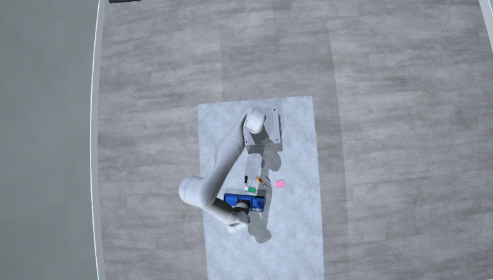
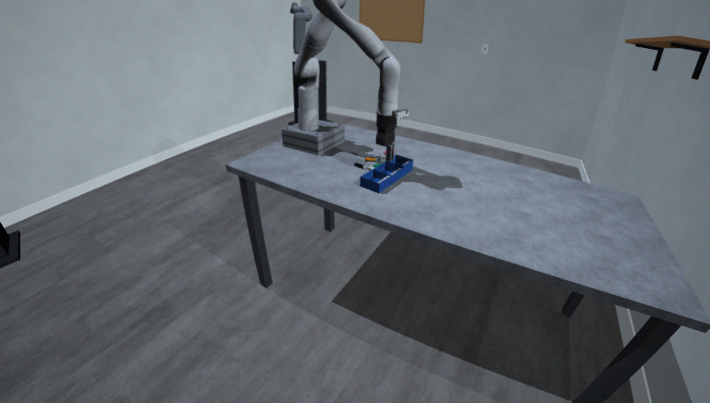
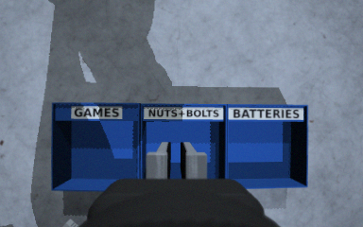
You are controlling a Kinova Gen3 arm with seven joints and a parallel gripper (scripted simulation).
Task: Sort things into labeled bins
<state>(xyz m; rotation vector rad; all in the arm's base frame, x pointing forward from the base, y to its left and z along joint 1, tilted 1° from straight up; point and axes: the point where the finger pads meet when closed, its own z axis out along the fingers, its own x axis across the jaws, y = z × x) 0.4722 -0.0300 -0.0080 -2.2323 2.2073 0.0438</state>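
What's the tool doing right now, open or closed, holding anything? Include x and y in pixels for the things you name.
Tool [image 2: 389, 158] [image 3: 175, 155]: open partway, a narrow gap showing, nothing visible held in it.

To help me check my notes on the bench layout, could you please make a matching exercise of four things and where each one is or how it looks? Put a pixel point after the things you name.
Things
1. Pink square item [image 1: 280, 183]
2. White GAMES label [image 3: 96, 113]
3. White BATTERIES label [image 3: 266, 113]
4. Black claw with grey fingers [image 2: 389, 152]

Places or states
A. On the bin beside the middle one, at the right in the wrist view
B. Fingers apart, over the middle bin in the wrist view
C. On the table, outside the bins
D. On the bin at the left in the wrist view

Pairs: 1-C, 2-D, 3-A, 4-B
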